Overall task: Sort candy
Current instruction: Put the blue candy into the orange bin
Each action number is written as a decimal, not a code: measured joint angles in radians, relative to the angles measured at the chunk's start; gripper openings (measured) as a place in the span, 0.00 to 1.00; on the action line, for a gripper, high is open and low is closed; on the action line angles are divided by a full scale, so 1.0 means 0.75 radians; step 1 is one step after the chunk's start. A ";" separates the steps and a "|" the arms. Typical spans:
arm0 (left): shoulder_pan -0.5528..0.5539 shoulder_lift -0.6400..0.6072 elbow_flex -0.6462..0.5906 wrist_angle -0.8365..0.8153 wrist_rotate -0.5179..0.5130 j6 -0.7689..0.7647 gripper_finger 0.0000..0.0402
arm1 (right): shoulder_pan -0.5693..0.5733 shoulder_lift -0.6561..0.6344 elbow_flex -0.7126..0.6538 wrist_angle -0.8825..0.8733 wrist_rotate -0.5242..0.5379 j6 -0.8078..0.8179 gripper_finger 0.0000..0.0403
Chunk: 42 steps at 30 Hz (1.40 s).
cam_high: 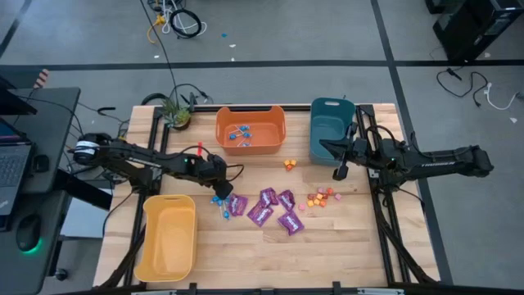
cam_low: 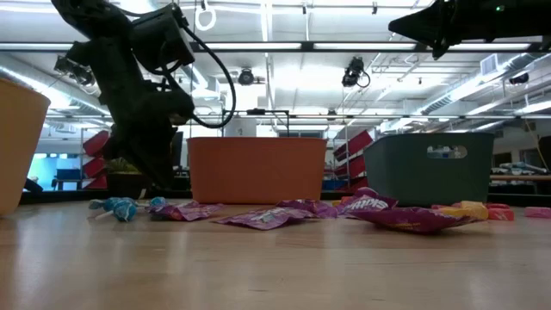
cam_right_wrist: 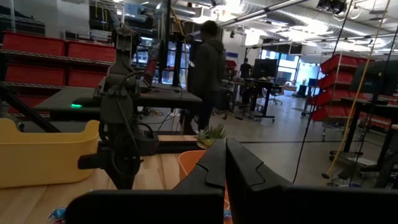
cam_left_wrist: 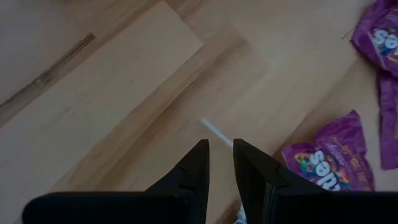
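Light wooden plank table (cam_high: 246, 254) is carrying 3 plastic bins: orange rectangular bin (cam_high: 250, 129) sitting at the far edge, dark teal bin (cam_high: 329, 129) standing just beside it, yellow bin (cam_high: 167, 238) lying near the front corner. Small potted green plant (cam_high: 175, 111) is resting by the orange bin. Person in dark clothes (cam_right_wrist: 208, 68) is standing in the bkgd.

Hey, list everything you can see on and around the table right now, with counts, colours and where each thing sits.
Purple packets: about five, table middle.
Blue lollipops: a few loose by the left pincer; more inside the orange bin.
Small pieces: several, orange, red and pink, right of the packets; three more near the teal bin.
Yellow bin: one, near left corner.
Plant: one, green, far left corner.
Person: one, standing in the room behind.
Left pincer: partly open, down at a lollipop stick.
Right pincer: shut, raised, holds nothing.
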<state>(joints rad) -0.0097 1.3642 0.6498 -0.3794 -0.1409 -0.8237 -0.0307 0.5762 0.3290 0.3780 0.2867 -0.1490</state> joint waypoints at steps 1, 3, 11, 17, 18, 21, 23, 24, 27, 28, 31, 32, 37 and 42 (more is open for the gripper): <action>0.000 0.003 0.000 0.006 -0.004 0.000 0.19 | 0.000 0.000 0.000 0.000 0.000 0.000 0.00; 0.000 0.007 0.000 0.024 -0.006 0.000 0.19 | 0.000 0.000 0.000 0.000 0.000 0.000 0.00; 0.000 0.051 0.001 0.073 -0.006 -0.011 0.19 | 0.000 0.000 0.000 0.001 0.000 0.000 0.00; 0.000 0.110 0.001 0.085 0.005 -0.026 0.19 | 0.000 -0.001 0.000 0.001 0.000 0.000 0.00; 0.000 0.114 0.001 0.094 0.006 -0.026 0.19 | 0.000 0.000 0.000 0.001 0.000 0.000 0.00; 0.000 0.120 0.001 0.117 0.023 -0.026 0.20 | 0.000 0.000 0.000 0.002 0.000 0.000 0.00; 0.000 0.122 0.001 0.108 0.027 -0.026 0.22 | 0.000 0.000 0.000 0.001 0.000 0.000 0.00; 0.000 0.122 0.001 0.108 0.027 -0.026 0.23 | 0.000 -0.001 0.000 0.002 0.000 0.000 0.00; 0.000 0.122 0.001 0.108 0.028 -0.026 0.26 | 0.000 0.000 0.000 0.001 0.000 0.000 0.00; 0.000 0.122 0.001 0.109 0.028 -0.029 0.27 | 0.000 -0.001 0.000 0.001 0.000 0.000 0.00; 0.000 0.122 0.001 0.110 0.027 -0.030 0.28 | 0.000 0.000 0.000 0.001 0.000 0.000 0.00; 0.000 0.122 0.001 0.109 0.027 -0.030 0.28 | 0.000 0.000 0.000 0.001 0.000 0.000 0.00; 0.000 0.132 0.001 0.114 0.015 -0.030 0.28 | 0.000 0.000 0.000 0.001 0.000 0.000 0.00; 0.000 0.190 0.003 0.125 0.002 -0.029 0.28 | 0.000 0.000 0.000 0.001 0.000 0.000 0.00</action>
<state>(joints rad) -0.0097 1.5069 0.6520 -0.2855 -0.1392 -0.8452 -0.0307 0.5762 0.3290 0.3786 0.2867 -0.1490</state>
